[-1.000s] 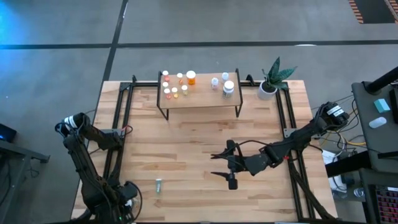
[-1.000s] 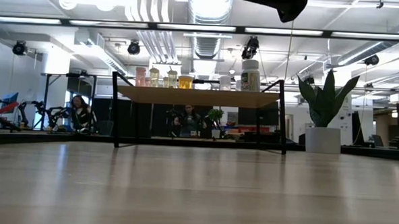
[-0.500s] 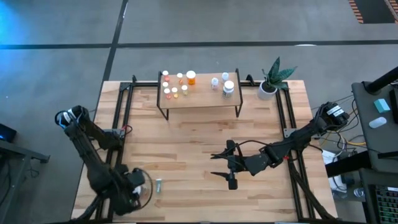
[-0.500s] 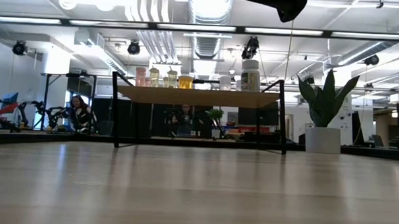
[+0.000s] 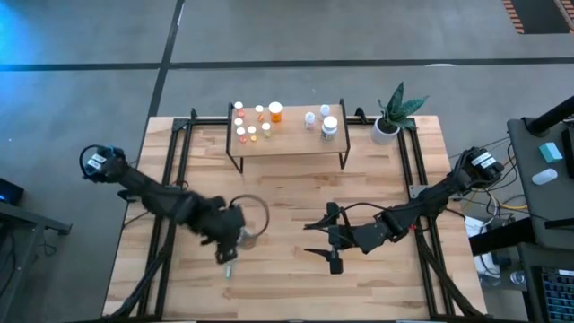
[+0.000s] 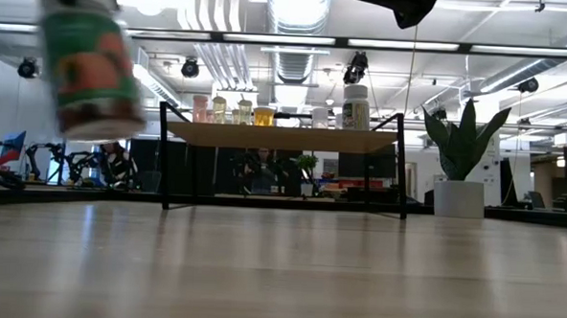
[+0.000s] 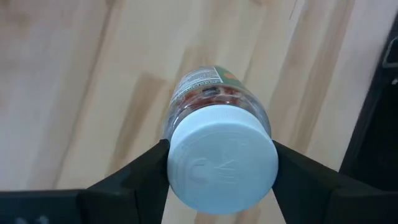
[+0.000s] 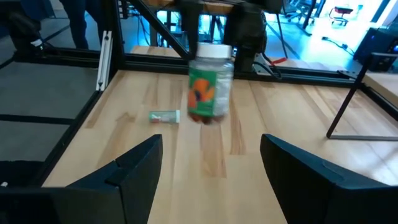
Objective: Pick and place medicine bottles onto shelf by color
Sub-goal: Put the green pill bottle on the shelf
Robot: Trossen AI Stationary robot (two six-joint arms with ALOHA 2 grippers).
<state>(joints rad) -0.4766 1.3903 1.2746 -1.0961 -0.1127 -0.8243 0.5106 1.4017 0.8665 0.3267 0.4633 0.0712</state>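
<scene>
Orange-filled bottle in hand: a clear plastic bottle with a white screw cap and a green-and-orange label point(image 7: 217, 134), clamped between the fingers of the left gripper point(image 5: 235, 235), which stand fairly wide and press on its sides just below the cap.
Where it is: lifted clear of the light wood-plank table point(image 5: 287, 202), over the table's left half, well short of the shelf; the low view shows it hanging upright in the air.
Shelf so far: the low light-wood shelf on thin black legs point(image 5: 287, 144) carries a cluster of small orange, red and yellow white-capped bottles point(image 5: 256, 123) toward its left end, and a few pale or clear ones point(image 5: 325, 121) toward its right end.
Left on the table: one small clear vial with a green end point(image 5: 228, 267) lies on its side near the front edge, just beside the left gripper.
Right gripper: the right gripper point(image 5: 318, 239) hovers over mid-table with its fingers spread and nothing between them.
Progress, as I judge it: most bottles are placed; the held one needs carrying to the orange group, then the vial remains.
</scene>
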